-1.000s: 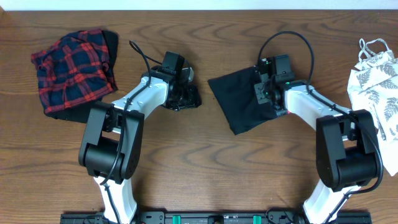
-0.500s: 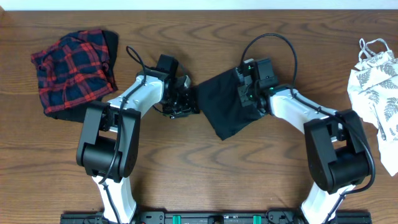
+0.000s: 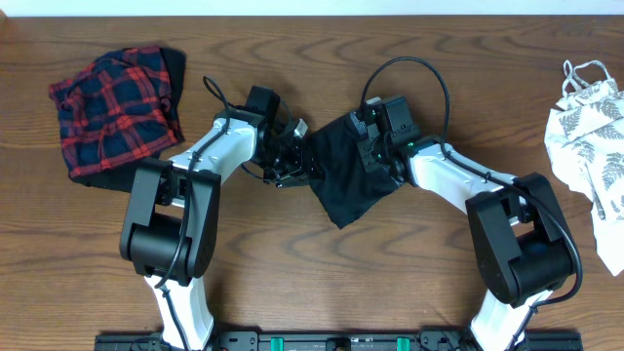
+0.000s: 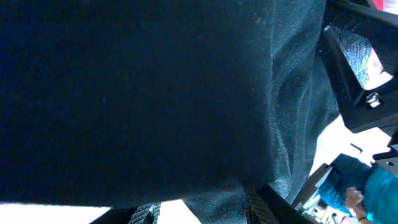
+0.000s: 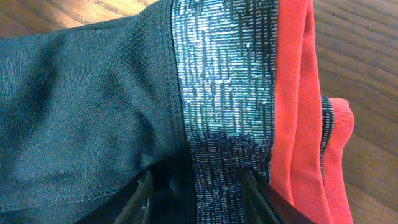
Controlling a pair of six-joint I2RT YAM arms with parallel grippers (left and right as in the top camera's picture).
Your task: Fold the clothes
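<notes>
Tabletop (image 3: 322, 283) of dark wood, with black leggings (image 3: 341, 180) bunched at its middle, plaid piece (image 3: 112, 112) toward its far-left corner, leaf-print top (image 3: 585, 136) at its right edge. Left gripper (image 3: 292, 164) apparently part open at one side of the leggings, right gripper (image 3: 363, 146) part open over the waistband (image 5: 227, 93). Could slip from shallow bites, or fold crooked under uneven pulls. Grey-and-coral band clearest from the right wrist; from overhead, mostly black cloth.
</notes>
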